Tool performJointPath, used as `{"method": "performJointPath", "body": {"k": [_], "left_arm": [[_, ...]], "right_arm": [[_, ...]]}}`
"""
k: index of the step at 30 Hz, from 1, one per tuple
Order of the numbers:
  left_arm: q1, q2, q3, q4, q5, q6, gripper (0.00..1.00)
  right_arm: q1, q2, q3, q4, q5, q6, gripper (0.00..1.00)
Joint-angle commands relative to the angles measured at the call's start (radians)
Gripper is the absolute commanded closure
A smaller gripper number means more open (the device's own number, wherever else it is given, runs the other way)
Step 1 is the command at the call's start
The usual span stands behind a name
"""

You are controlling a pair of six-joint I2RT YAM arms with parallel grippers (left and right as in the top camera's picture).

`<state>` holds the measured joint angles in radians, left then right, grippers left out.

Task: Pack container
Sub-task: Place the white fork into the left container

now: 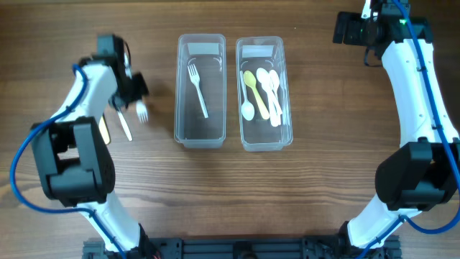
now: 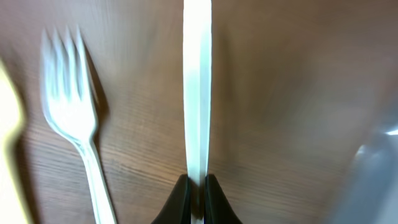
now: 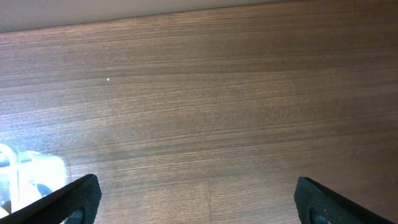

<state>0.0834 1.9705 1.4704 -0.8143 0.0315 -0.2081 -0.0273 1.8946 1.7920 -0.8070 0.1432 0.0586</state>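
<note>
You are getting bright, even light from above in the overhead view, throwing only soft, short shadows on the table (image 1: 323, 180). The left wrist view is smearing: the fork (image 2: 68, 106) and the white handle (image 2: 197, 87) are blurring out of focus. The right wrist view is showing crisp grain, with pale glare at left.
</note>
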Motion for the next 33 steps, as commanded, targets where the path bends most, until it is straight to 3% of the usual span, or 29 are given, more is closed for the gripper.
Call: {"method": "performJointPath", "body": {"k": [1, 8, 12, 18, 19, 20, 21, 29, 33], "left_arm": [[-0.021, -0.143, 0.235, -0.048, 0.089, -0.014, 0.96], [-0.176, -0.19, 0.283, -0.105, 0.091, -0.012, 0.96], [-0.301, -0.103, 0.281, -0.188, 0.084, -0.013, 0.96], [-0.352, 0.049, 0.281, -0.2, 0.081, -0.013, 0.96], [-0.355, 0.061, 0.281, -0.201, 0.084, -0.013, 0.86], [-0.359, 0.071, 0.281, -0.2, 0.084, -0.013, 0.65], [-0.361, 0.071, 0.281, -0.196, 0.084, -0.013, 0.61], [-0.343, -0.009, 0.39, -0.198, 0.073, -0.006, 0.55], [-0.293, -0.078, 0.404, -0.243, -0.015, -0.01, 0.53]], "right_arm": [[0.002, 0.0, 0.0, 0.003, 0.018, -0.006, 0.0], [0.002, 0.0, 0.0, 0.003, 0.018, -0.006, 0.0], [0.002, 0.0, 0.0, 0.003, 0.018, -0.006, 0.0], [0.002, 0.0, 0.0, 0.003, 0.018, -0.006, 0.0], [0.002, 0.0, 0.0, 0.003, 0.018, -0.006, 0.0], [0.002, 0.0, 0.0, 0.003, 0.018, -0.006, 0.0], [0.002, 0.0, 0.0, 0.003, 0.018, -0.006, 0.0], [0.002, 0.0, 0.0, 0.003, 0.018, -0.006, 0.0], [0.002, 0.0, 0.0, 0.003, 0.018, -0.006, 0.0]]}}
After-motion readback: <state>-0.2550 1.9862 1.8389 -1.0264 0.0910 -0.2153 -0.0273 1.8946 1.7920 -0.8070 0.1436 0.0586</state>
